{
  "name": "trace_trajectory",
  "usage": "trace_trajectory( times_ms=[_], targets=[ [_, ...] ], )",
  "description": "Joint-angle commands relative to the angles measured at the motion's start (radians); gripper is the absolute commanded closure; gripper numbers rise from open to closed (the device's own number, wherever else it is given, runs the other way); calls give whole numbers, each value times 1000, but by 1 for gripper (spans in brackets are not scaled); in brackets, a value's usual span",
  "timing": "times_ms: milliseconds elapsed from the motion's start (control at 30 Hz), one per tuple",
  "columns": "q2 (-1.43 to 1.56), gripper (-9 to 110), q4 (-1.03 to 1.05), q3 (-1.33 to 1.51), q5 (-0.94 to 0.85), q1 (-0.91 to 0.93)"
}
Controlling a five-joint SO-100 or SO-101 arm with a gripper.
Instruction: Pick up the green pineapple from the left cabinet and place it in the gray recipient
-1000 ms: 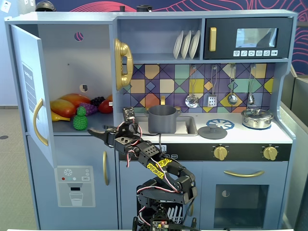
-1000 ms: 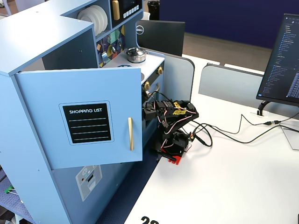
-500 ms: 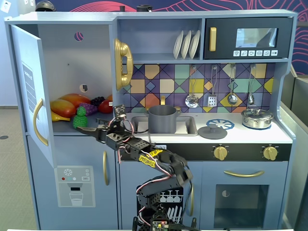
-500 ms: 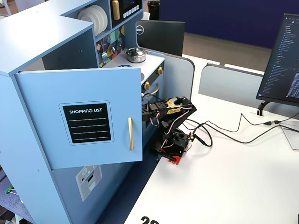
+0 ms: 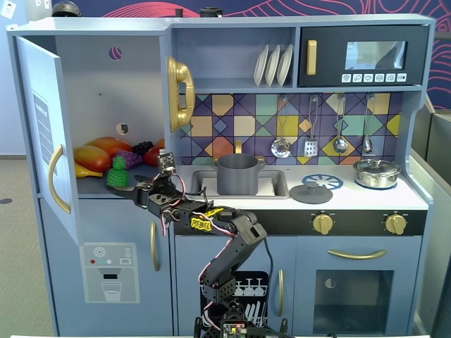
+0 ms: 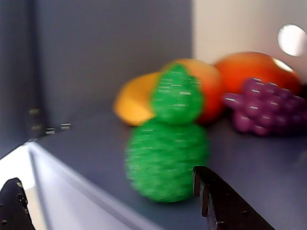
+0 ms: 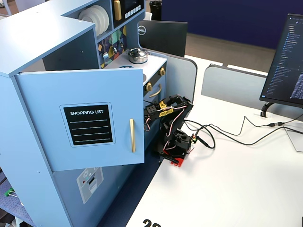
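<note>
Green pineapple (image 5: pixel 117 173) stands upright near the front edge of the shelf inside the left cabinet (image 5: pixel 106 84), whose door hangs wide open in both fixed views. On my wrist view the pineapple (image 6: pixel 167 143) fills the centre, with a purple grape bunch (image 6: pixel 266 108) at its 2 o'clock and orange and yellow fruit (image 6: pixel 139 100) behind it at 12 o'clock. I see the gripper (image 5: pixel 138 189) reaching in at the pineapple's 4 o'clock, its jaws spread apart and holding nothing; one dark finger (image 6: pixel 225 203) sits just beside the fruit's base, and I cannot tell whether it touches. At 3 o'clock from the cabinet, the gray recipient (image 5: pixel 238 174) sits in the sink (image 5: pixel 276 184).
</note>
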Motion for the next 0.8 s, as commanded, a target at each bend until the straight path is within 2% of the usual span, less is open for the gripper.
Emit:
trace_trajectory(
  times_ms=[0,767],
  targets=[
    [-41,61,-37,-114,21,31],
    [-337,63,-20,-379,6,28]
  ],
)
